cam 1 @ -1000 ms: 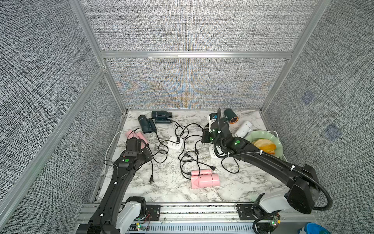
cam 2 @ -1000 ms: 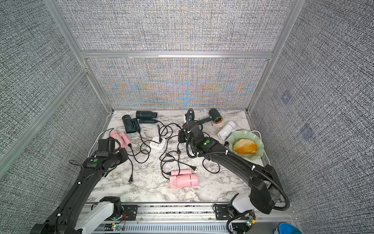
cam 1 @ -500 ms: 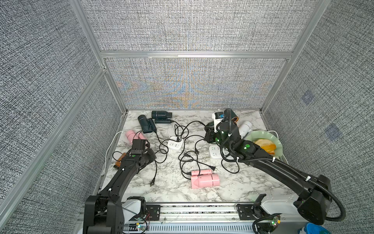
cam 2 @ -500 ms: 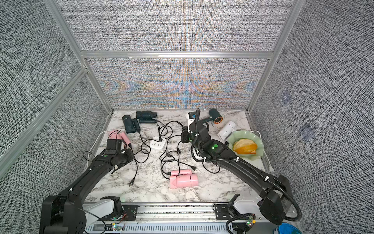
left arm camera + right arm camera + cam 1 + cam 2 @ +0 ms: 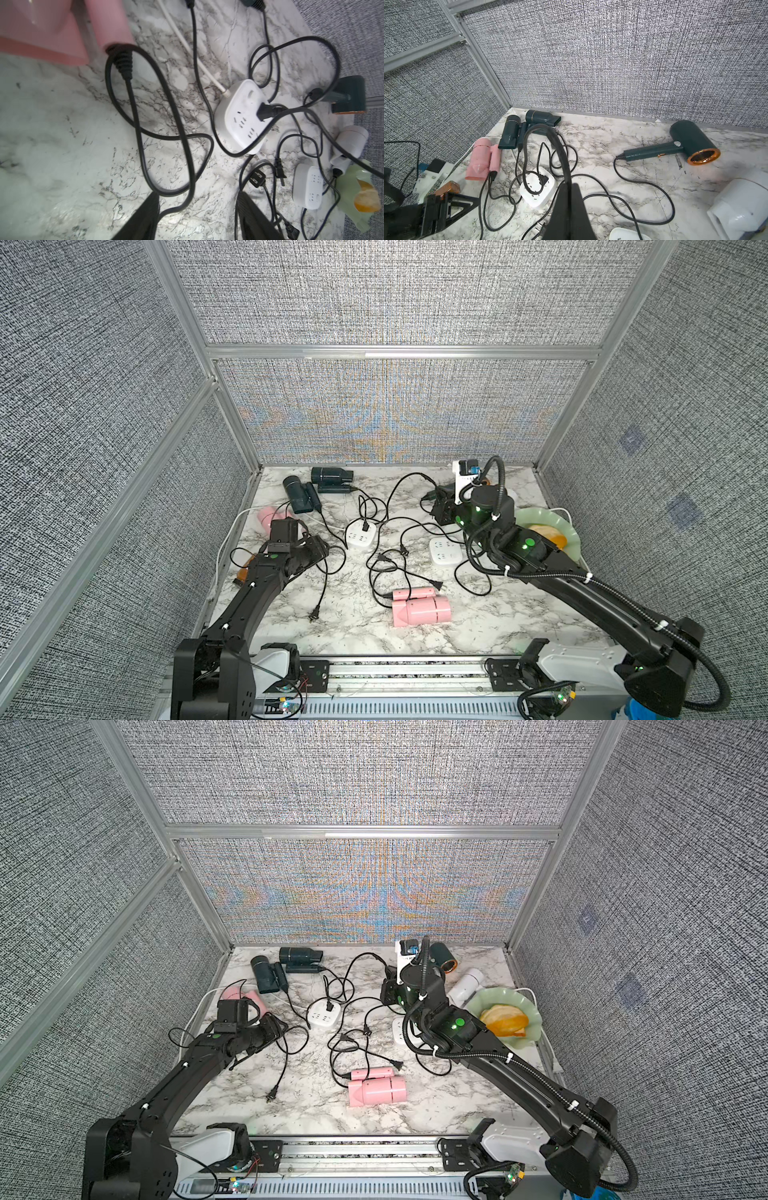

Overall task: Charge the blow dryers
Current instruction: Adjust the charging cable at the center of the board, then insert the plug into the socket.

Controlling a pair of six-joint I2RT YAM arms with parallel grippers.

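Left gripper (image 5: 197,194): released. We see its jaws standing apart, low over the table (image 5: 52,124), left of the strip (image 5: 241,116). The pink dryer (image 5: 104,25) lies near the gripper, farther left of the strip and slightly behind it. Its lead (image 5: 136,116) loops across the table toward the jaws; one strand enters the gap and is not pinched.

Right gripper (image 5: 568,180): clenched on a black cord (image 5: 538,125), which arches up from the closed tips. We find this gripper right of the strip and behind it, clear of every dryer body.

Remaining dryers, located from the strip:
- teal dryer (image 5: 299,497) and second teal dryer (image 5: 330,475): behind it and to the left, side by side.
- second pink dryer (image 5: 422,610): in front, to the right.
- green dryer (image 5: 691,143), copper-ringed, and white dryer (image 5: 741,207): to the right, beyond the right gripper.

One plug (image 5: 264,109) sits in the strip. We cannot tell which dryer it serves.

Writing: the marks on the white bracket (image 5: 462,483) at the right wrist are too small to read.
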